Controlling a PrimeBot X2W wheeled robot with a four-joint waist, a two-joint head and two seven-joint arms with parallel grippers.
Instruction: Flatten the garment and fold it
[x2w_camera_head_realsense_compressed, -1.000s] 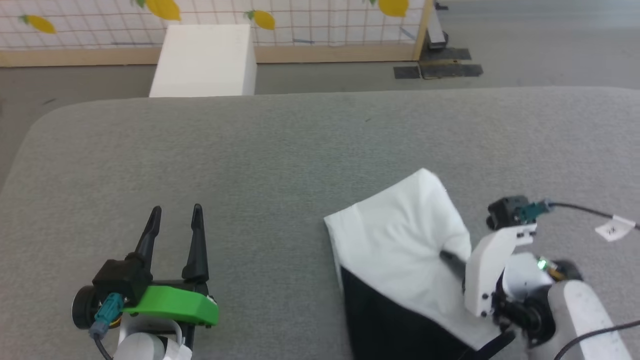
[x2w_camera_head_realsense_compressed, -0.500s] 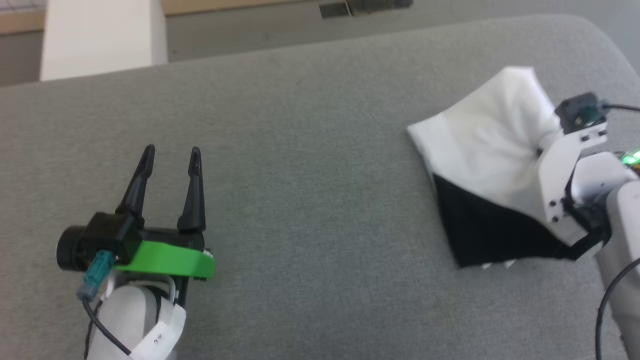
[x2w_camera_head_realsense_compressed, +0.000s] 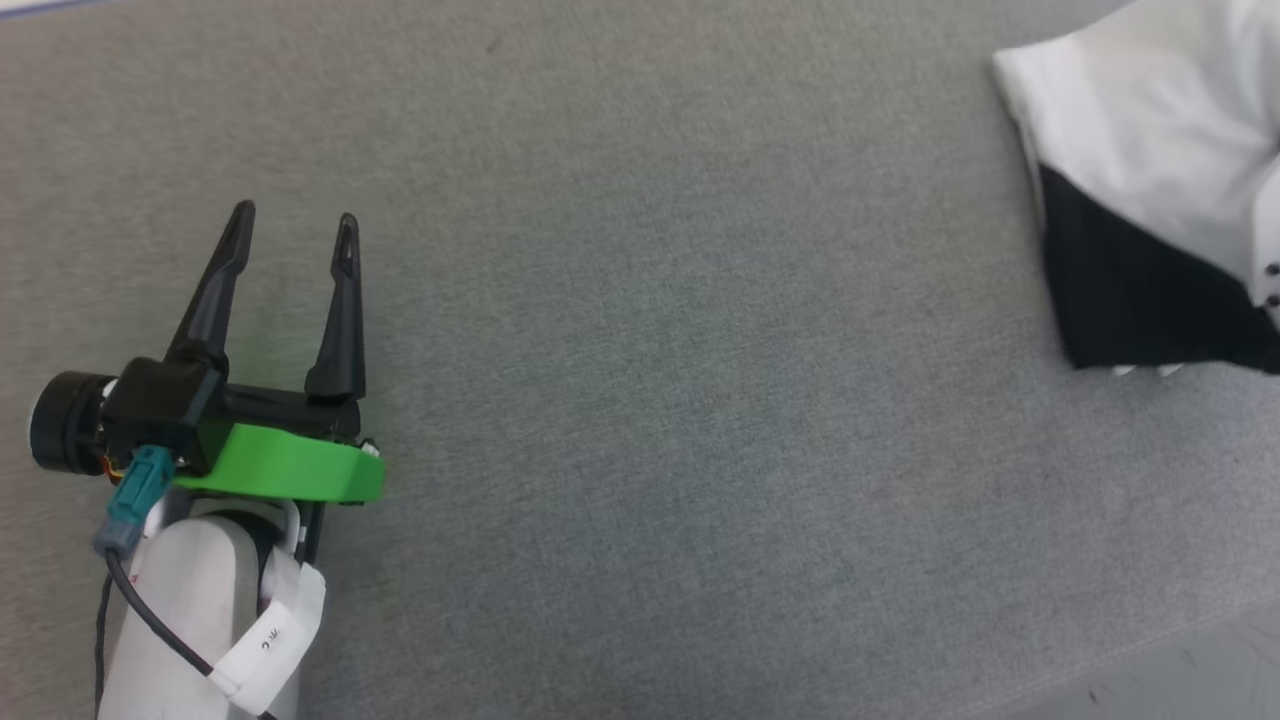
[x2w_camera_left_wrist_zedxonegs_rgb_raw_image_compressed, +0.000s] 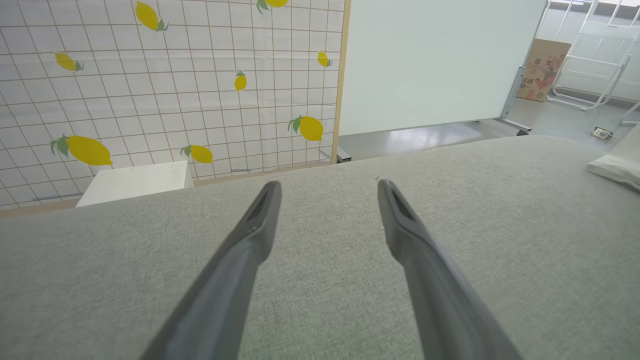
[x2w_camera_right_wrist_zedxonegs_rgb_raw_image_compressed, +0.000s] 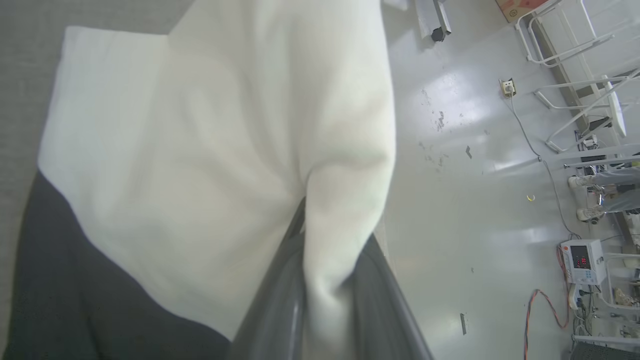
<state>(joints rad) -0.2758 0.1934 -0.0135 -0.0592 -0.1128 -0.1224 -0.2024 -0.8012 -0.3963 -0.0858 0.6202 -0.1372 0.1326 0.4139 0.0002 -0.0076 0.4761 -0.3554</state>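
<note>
A: Grey woven surface (x2w_camera_head_realsense_compressed: 640, 400) right across the head view. What lies on it?

B: The garment (x2w_camera_head_realsense_compressed: 1150, 130), at the far right: a white panel above, a black part below, cut off by the frame edge.

A: And the grip on it?

B: The right wrist view tells that. The right gripper (x2w_camera_right_wrist_zedxonegs_rgb_raw_image_compressed: 330, 280) has both fingers pinched on a raised fold of white cloth, which hides their tips. Past the cloth there is glossy floor (x2w_camera_right_wrist_zedxonegs_rgb_raw_image_compressed: 475, 150), a small device with a red display (x2w_camera_right_wrist_zedxonegs_rgb_raw_image_compressed: 580, 260), and a person's white shoes (x2w_camera_right_wrist_zedxonegs_rgb_raw_image_compressed: 584, 214).

A: The other arm?

B: The left gripper (x2w_camera_head_realsense_compressed: 295, 215) sits over bare surface, well apart from the cloth, fingers spread with nothing between them. Its own camera looks past them to a lemon-print wall (x2w_camera_left_wrist_zedxonegs_rgb_raw_image_compressed: 150, 100), a white box (x2w_camera_left_wrist_zedxonegs_rgb_raw_image_compressed: 135, 182) and a white board (x2w_camera_left_wrist_zedxonegs_rgb_raw_image_compressed: 430, 60).
</note>
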